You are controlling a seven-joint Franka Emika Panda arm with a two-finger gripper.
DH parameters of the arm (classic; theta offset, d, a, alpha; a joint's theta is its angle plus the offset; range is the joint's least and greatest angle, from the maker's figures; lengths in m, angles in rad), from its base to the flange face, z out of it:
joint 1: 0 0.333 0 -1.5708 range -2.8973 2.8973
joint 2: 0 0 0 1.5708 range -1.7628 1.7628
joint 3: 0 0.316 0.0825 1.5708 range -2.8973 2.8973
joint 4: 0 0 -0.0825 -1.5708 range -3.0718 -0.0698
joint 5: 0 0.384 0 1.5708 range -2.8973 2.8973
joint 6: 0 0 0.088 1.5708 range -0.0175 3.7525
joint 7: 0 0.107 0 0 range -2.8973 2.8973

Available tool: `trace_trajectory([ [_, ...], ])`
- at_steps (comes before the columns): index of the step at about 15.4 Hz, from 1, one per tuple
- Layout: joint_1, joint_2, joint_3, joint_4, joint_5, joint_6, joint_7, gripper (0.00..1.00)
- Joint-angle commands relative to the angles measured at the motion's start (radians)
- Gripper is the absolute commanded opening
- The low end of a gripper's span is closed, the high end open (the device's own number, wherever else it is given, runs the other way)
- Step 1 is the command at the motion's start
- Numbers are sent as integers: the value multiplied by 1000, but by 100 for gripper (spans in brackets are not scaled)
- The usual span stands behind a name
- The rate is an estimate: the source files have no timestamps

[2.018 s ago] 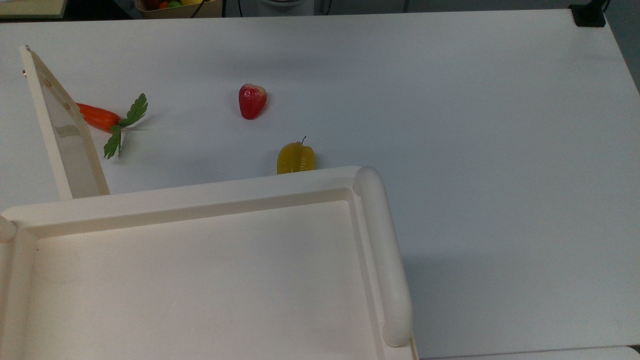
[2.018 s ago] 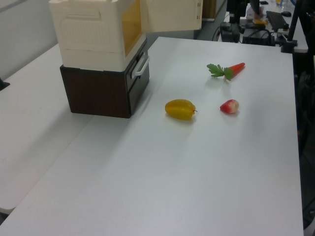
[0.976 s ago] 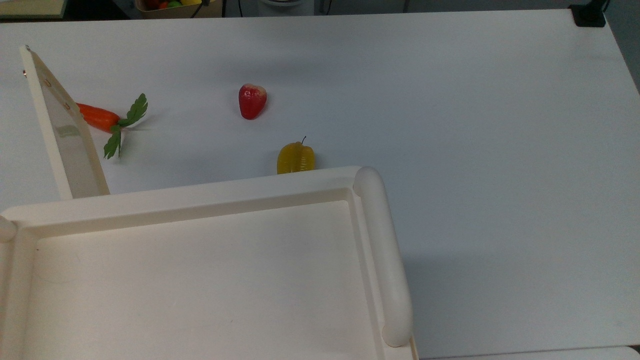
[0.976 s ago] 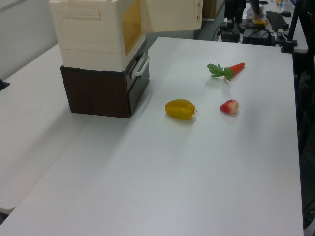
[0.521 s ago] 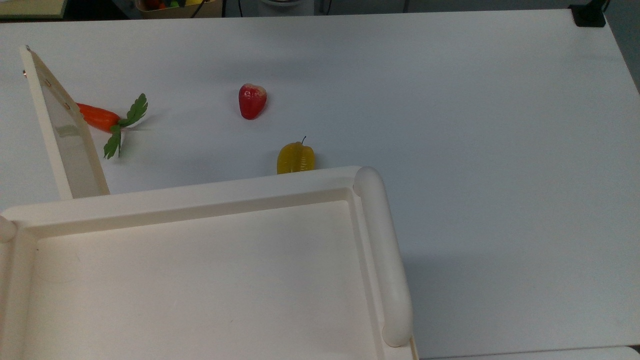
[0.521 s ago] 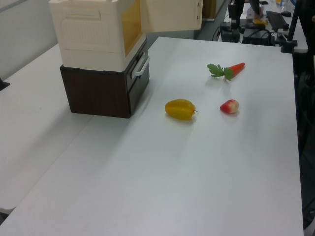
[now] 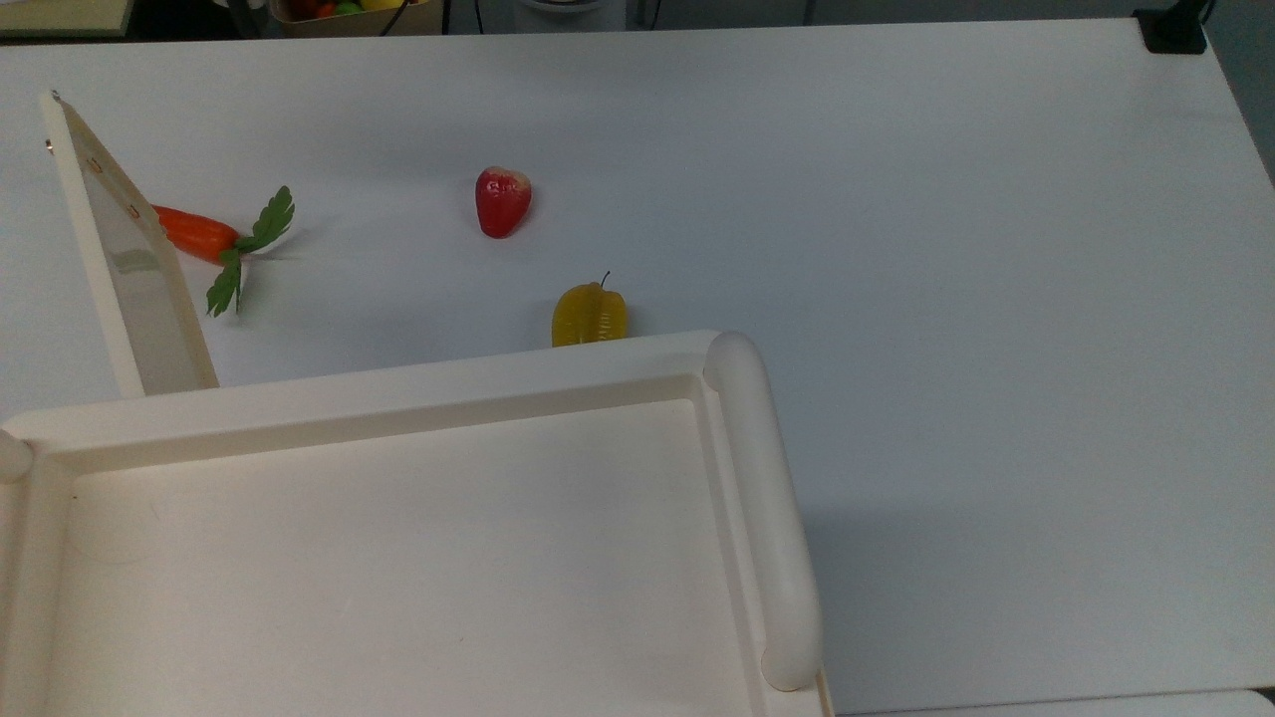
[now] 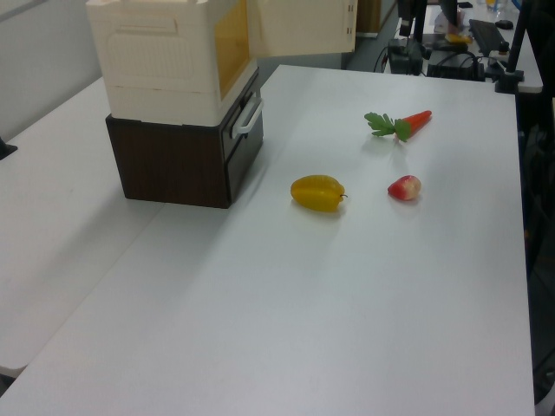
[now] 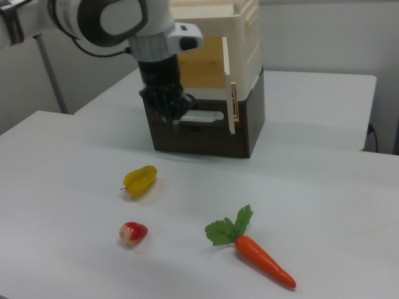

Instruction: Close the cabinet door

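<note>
Right view: cabinet door (image 9: 228, 84) hangs wide open off the cabinet (image 9: 240, 37), gripper (image 9: 168, 104) out front of it, its fingers shut, holding nothing.

Your top view sits right above the cabinet (image 7: 398, 538), looking down across the surface (image 7: 946, 299). Left view stands farther off, high and oblique. Right view is low, facing the open cabinet front. All three share the carrot (image 7: 194, 231), starfruit (image 8: 318, 191) and red fruit (image 9: 133, 232).
</note>
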Motion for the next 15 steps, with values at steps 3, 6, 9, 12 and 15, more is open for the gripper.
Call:
trace_trajectory([
  [3,-102,2,-3,-9,37,129,-56,0],
  [6,-148,34,-3,-9,80,235,-44,0],
  [9,-188,66,-3,-9,141,348,33,0],
  [12,-192,101,-3,-9,189,479,105,0],
  [15,-190,144,-2,-9,232,600,125,0],
])
